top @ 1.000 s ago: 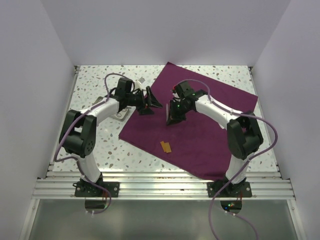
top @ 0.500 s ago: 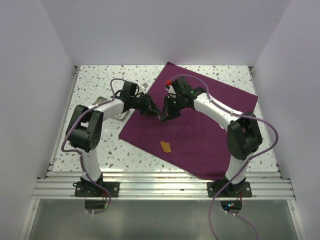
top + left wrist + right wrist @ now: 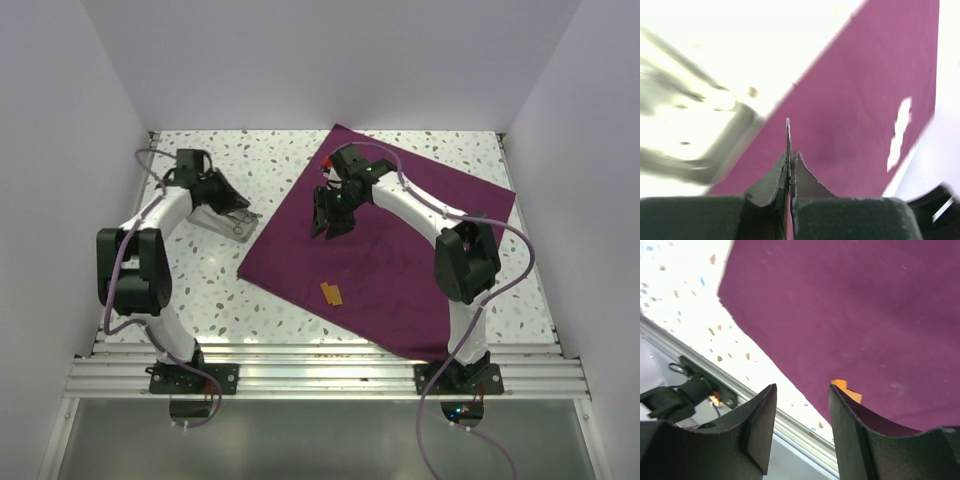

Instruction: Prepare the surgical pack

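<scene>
Cloth of deep plum purple, a large square sheet (image 3: 400,255), lies flat, seemingly to wrap the small shiny metal tray (image 3: 207,217) just beside it; left gripper (image 3: 790,155) pinches a thin grey strip (image 3: 788,131); right gripper (image 3: 801,388) hangs spread, empty.

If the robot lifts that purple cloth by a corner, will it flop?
Probably floppy: the purple cloth lies thin and flat on the table. It looks light, so a push would likely wrinkle or slide it.

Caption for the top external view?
Plum-purple cloth sheet spread on speckled table; left gripper at shiny metal tray, right gripper above the cloth.
</scene>
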Controlling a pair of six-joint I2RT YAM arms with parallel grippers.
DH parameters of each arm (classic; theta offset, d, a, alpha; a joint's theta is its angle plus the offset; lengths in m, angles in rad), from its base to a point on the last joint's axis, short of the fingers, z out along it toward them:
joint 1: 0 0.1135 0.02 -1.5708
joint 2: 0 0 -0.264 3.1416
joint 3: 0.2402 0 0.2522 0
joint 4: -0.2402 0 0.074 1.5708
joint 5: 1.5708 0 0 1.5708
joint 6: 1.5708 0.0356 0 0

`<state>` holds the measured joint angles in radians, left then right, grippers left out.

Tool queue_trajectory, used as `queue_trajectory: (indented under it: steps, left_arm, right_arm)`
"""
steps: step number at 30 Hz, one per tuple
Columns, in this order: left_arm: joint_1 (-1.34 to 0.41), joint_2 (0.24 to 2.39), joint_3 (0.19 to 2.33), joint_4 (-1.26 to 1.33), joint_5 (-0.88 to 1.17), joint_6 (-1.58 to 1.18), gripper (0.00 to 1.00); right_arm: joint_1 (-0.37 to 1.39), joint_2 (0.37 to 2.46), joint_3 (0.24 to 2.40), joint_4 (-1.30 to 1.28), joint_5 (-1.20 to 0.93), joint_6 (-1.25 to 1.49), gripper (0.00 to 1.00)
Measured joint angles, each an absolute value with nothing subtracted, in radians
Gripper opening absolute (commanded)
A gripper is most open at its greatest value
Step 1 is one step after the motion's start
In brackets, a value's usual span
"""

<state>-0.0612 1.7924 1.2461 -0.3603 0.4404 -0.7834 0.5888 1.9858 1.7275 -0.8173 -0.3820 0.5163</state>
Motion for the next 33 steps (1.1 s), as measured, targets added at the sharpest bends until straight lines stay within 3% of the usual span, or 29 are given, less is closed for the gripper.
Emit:
queue_trajectory:
  steps: [7, 11, 14, 17, 18, 23, 33]
  left_arm:
    - [0.107, 1.706, 1.201, -0.384, 0.263, -0.804, 0.00]
    - [0.109, 1.729, 1.192, -0.381, 0.238, -0.831, 0.07]
    - [0.113, 1.753, 1.190, -0.377, 0.225, -0.855, 0.16]
    - [0.122, 1.766, 1.188, -0.370, 0.212, -0.874, 0.32]
    - [0.125, 1.769, 1.188, -0.368, 0.208, -0.879, 0.42]
    - [0.145, 1.776, 1.185, -0.361, 0.204, -0.892, 0.57]
    - [0.101, 1.636, 1.091, -0.400, 0.252, -0.777, 0.53]
  right_arm:
    - [0.593, 2.007, 1.697, -0.893, -0.347, 0.502, 0.51]
    - [0.614, 2.019, 1.697, -0.944, -0.296, 0.469, 0.52]
    - [0.629, 2.019, 1.697, -0.962, -0.272, 0.450, 0.52]
    - [0.637, 2.019, 1.697, -0.976, -0.255, 0.438, 0.53]
    - [0.637, 2.019, 1.697, -0.978, -0.252, 0.434, 0.53]
    - [0.635, 2.019, 1.685, -0.985, -0.252, 0.411, 0.56]
    - [0.635, 2.016, 1.494, -0.973, -0.299, 0.358, 0.53]
